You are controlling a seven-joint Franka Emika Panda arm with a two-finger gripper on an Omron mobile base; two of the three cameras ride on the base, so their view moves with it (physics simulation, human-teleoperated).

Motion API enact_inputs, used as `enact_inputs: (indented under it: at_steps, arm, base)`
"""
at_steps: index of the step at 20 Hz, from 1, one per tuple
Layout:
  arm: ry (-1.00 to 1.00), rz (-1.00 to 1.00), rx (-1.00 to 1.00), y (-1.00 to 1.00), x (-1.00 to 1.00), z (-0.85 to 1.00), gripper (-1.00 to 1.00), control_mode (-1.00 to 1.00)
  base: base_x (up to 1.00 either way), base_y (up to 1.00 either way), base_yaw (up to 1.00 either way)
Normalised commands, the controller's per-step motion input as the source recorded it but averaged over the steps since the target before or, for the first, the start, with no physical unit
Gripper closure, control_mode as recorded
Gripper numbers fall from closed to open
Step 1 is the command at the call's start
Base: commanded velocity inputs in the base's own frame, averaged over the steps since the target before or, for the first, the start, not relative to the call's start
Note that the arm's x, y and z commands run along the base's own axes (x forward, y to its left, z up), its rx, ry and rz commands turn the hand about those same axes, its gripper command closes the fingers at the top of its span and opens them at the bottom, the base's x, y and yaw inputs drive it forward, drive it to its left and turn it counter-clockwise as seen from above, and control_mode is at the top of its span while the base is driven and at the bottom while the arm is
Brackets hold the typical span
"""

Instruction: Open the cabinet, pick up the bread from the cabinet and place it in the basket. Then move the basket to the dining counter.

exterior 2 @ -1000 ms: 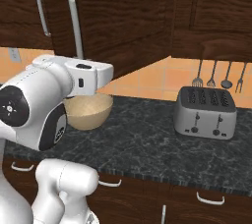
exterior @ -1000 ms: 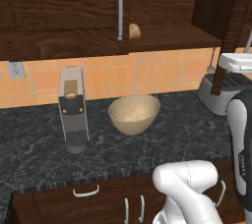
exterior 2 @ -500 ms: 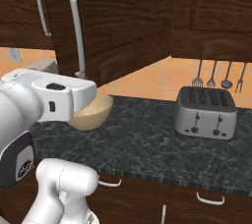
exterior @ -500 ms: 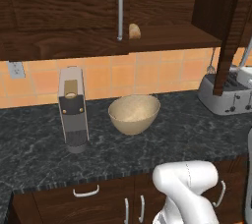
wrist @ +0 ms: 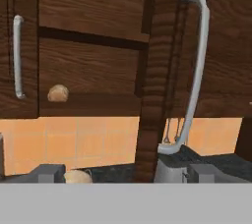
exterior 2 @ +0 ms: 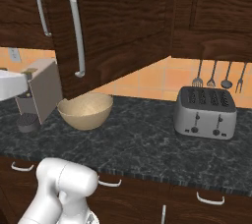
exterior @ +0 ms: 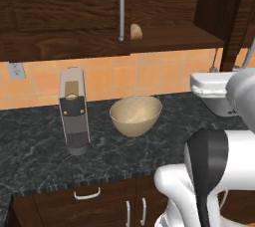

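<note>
Nearby, jaws spread wide and empty, the swung-open cabinet door (exterior 2: pixel 118 26) stands between toaster (exterior 2: pixel 205 113) and bread (exterior: pixel 136 32).

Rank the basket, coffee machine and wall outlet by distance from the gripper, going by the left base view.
From the gripper:
1. basket, centre of the counter.
2. coffee machine, further left.
3. wall outlet, far left on the tiles.

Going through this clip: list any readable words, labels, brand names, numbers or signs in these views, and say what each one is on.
None can be read.
Coffee machine: plain front, no lettering visible.
Toaster: bare metal side with levers, no brand visible.
Wall outlet: no markings legible.
Cabinet doors, basket and bread: plain surfaces, no text.
</note>
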Motion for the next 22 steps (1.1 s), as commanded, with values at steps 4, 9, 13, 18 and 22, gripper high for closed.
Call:
enact_inputs:
  at_steps: [4,9,13,18,22]
  arm:
    - [0.00,-0.53,-0.02,0.32,0.76,0.00,-1.00,-1.00]
    - [0.00,-0.60,0.00,-0.01,0.62,-0.07,-1.00,-1.00]
    - [0.00,-0.56,-0.01,-0.04,0.51,-0.16,-1.00,-1.00]
    - [-0.01,-0.32,0.00,-0.49,0.36,-0.22,-1.00,-1.00]
    - [-0.05,-0.16,0.00,-0.42,0.21,-0.23,-1.00,-1.00]
  base:
    - [0.00,0.00,0.00]
    - [0.00,0.00,0.00]
    - [0.00,0.00,0.00]
    - [0.00,0.00,0.00]
    - [0.00,0.00,0.00]
